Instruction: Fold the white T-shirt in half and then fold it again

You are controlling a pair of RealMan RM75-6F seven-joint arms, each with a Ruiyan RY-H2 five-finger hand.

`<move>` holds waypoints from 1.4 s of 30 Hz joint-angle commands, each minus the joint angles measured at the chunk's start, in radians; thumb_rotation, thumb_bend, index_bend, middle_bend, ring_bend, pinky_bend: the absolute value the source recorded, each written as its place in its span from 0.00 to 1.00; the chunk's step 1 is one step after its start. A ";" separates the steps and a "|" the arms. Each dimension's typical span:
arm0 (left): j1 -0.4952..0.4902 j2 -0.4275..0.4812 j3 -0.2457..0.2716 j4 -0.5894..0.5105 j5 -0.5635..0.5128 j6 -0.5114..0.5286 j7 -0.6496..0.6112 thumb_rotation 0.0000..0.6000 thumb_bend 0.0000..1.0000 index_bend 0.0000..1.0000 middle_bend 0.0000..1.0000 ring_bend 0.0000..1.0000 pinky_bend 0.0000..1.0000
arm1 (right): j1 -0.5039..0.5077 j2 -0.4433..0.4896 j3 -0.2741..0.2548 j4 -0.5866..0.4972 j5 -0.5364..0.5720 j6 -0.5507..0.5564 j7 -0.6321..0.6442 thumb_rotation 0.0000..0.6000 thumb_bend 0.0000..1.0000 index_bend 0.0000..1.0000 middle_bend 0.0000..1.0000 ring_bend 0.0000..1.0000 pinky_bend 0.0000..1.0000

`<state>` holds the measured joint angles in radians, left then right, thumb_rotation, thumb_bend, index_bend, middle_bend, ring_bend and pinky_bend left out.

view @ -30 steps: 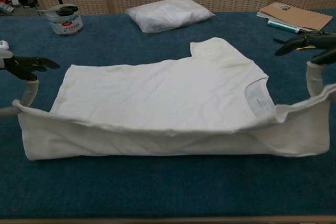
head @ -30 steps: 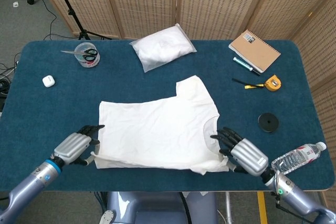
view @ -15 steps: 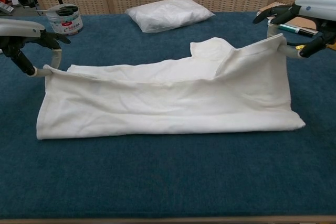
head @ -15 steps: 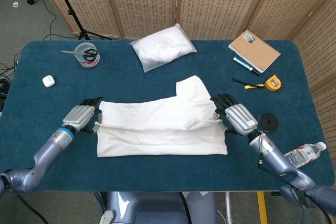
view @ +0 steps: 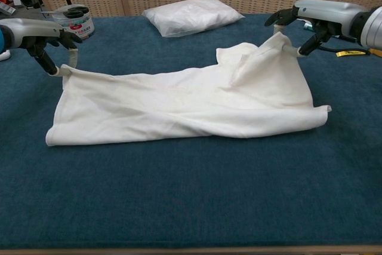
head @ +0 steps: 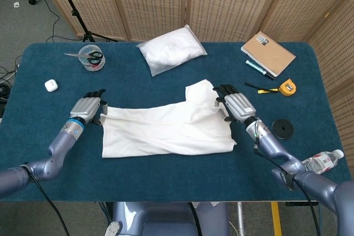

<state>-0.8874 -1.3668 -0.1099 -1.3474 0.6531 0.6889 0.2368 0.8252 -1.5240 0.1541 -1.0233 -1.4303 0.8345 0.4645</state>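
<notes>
- head view: left hand (head: 87, 106) pinches the left far corner of the shirt (head: 166, 128); right hand (head: 234, 105) pinches its right far corner, beside the sleeve.
- the shirt lies folded once, a long white band across the middle of the table (head: 166, 175), one sleeve poking out towards the far side.
- one clear tub (head: 91, 57) stands at the far left with scissors (head: 94, 56) in it.
- one sealed bag (head: 170, 50) of white stuff lies beyond the shirt.
- one notebook (head: 267, 53) at the far right, one pen (head: 259, 68) just beside it, one yellow tape measure (head: 286, 87) nearer.
- one black disc (head: 282, 129) right of the right arm; one bottle (head: 321, 162) lying at the right near edge.
- one small white case (head: 51, 85) lies at the left, well apart from the shirt.
- chest view: left hand (view: 39, 34) grasps the shirt (view: 173, 106) corner between thumb and finger, lifting it slightly off the table (view: 191, 195).
- right hand (view: 310, 19) holds the other corner raised, so the cloth rises in a peak under it.
- the near folded edge of the shirt rests flat on the table.
- the tub (view: 74, 21) stands behind the left hand; what it holds is too small to tell here.
- the bag (view: 192, 15) lies at the far middle.
</notes>
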 commanded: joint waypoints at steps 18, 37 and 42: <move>-0.039 -0.195 -0.006 0.270 -0.104 0.012 0.131 1.00 0.54 0.32 0.00 0.00 0.00 | 0.067 -0.097 0.035 0.165 0.050 -0.079 0.011 1.00 0.62 0.68 0.14 0.00 0.02; 0.045 0.028 -0.099 -0.016 0.077 0.117 0.000 1.00 0.40 0.00 0.00 0.00 0.00 | 0.147 -0.175 0.086 0.342 0.096 -0.149 0.008 1.00 0.62 0.68 0.15 0.00 0.02; 0.066 0.082 -0.096 -0.086 0.106 0.158 0.009 1.00 0.42 0.00 0.00 0.00 0.00 | 0.203 -0.243 0.120 0.462 0.134 -0.211 -0.001 1.00 0.62 0.68 0.15 0.00 0.02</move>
<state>-0.8317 -1.2987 -0.2047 -1.4180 0.7478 0.8369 0.2458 0.9990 -1.7326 0.2542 -0.6118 -1.3183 0.6560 0.4697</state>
